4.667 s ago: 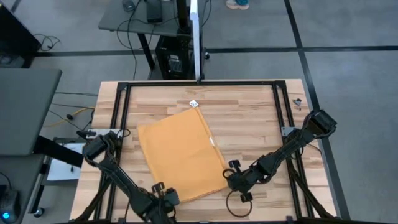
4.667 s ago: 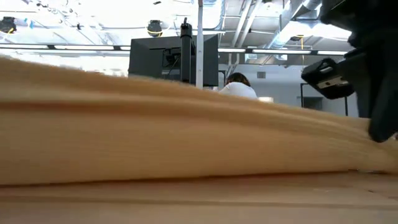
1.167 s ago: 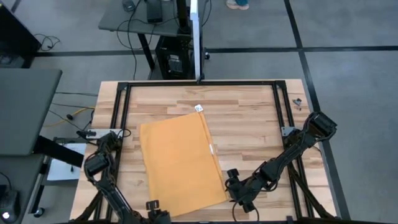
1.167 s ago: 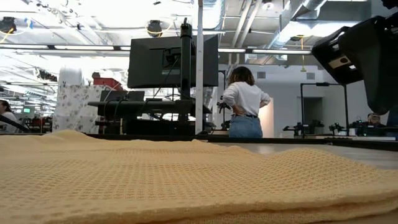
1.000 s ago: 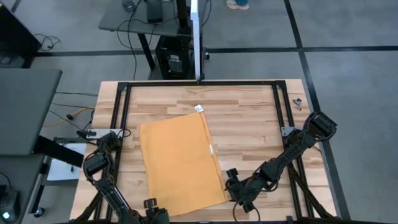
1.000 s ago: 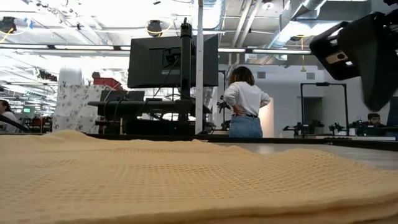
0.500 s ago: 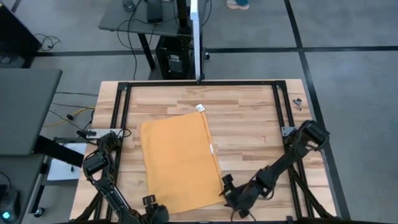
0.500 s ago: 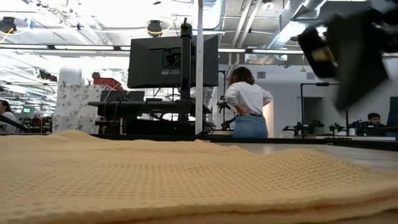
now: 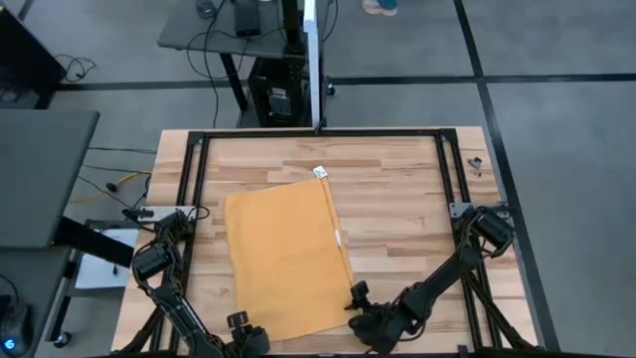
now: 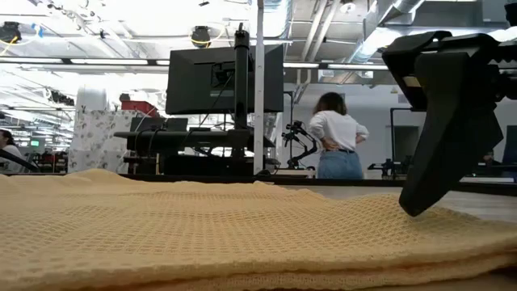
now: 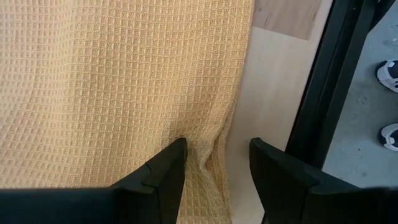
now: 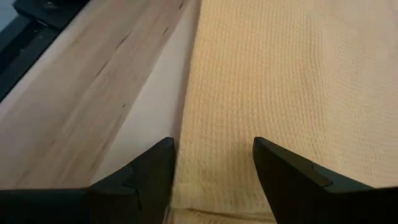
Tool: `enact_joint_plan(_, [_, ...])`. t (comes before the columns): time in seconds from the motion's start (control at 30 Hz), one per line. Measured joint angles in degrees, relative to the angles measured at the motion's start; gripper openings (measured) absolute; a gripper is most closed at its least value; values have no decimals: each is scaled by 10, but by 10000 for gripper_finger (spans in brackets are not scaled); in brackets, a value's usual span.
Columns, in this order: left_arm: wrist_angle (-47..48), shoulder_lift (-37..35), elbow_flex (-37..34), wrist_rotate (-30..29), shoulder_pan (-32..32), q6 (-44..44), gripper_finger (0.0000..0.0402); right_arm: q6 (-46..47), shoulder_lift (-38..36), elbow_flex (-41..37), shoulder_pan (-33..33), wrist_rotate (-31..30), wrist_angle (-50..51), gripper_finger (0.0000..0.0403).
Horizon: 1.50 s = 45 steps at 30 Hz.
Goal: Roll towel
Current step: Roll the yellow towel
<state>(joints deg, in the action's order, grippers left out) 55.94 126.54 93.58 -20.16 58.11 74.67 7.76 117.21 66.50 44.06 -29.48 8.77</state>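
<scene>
Both grippers spread over the towel's near corners

Flat on the wooden counter (image 9: 397, 199) lies the towel (image 9: 286, 254). Left gripper (image 11: 214, 168) fingers stand apart, straddling a puckered corner. Right gripper (image 12: 212, 171) fingers stand wide apart over the other near edge.

The towel (image 9: 287, 258) was plain mustard-orange with a fine waffle-grid weave and a small white tag (image 9: 319, 172). The table (image 9: 397, 194) was pale wood in striped planks, framed in black. Both arms were black.
</scene>
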Motion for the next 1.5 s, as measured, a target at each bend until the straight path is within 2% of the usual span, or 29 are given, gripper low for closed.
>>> enact_joint_plan(0.1, [1, 0, 0, 0, 0, 0, 156, 1, 0, 0, 3, -26, 25, 198])
enact_joint_plan(0.63, [12, 1, -1, -21, -1, -44, 126, 13, 2, -3, 0, -13, 39, 124])
enact_joint_plan(0.77, [15, 11, 0, -19, -3, -55, 91, 12, 2, -3, -1, 2, 39, 98])
enact_joint_plan(0.93, [-4, 23, 2, -13, -2, -62, 16, 12, 2, -3, -4, 23, 39, 51])
enact_joint_plan(1.07, [2, 26, 4, -16, -2, -58, 4, 12, 1, -3, -8, 46, 39, 10])
enact_joint_plan(1.33, [1, 12, 3, -11, 0, -19, 0, 14, -17, -4, -17, 75, 53, 2])
enact_joint_plan(1.5, [-26, -6, 1, -7, 9, 31, 0, 61, -42, -6, -22, 131, 68, 1])
